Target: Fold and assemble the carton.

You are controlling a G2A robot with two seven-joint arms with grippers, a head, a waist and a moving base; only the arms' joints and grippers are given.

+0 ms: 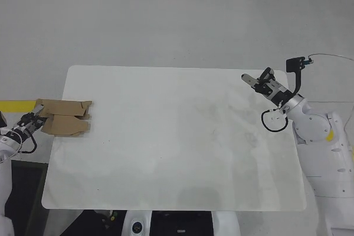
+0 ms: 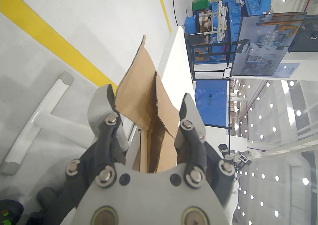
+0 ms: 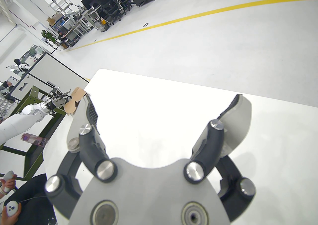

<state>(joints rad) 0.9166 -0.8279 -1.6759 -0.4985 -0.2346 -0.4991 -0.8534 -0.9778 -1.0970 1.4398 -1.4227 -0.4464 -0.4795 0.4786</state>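
Observation:
A flat brown carton (image 1: 65,117) lies across the table's left edge, about half of it past the edge. My left gripper (image 1: 36,118) is at its outer end. In the left wrist view the carton (image 2: 144,91) runs between the fingers (image 2: 185,109), both pads touch it, and its flaps gape slightly; the left gripper (image 2: 146,101) is closing on it. My right gripper (image 1: 256,76) hangs open above the table's far right corner, holding nothing. From the right wrist view, the right gripper (image 3: 162,101) is wide open, with the carton (image 3: 75,94) and left gripper (image 3: 60,98) far across the table.
The white table (image 1: 177,153) carries nothing but the carton's inner half. A green metal frame (image 3: 32,101) stands on the floor beside the table's left side. A cable (image 1: 336,56) loops off the right arm's wrist.

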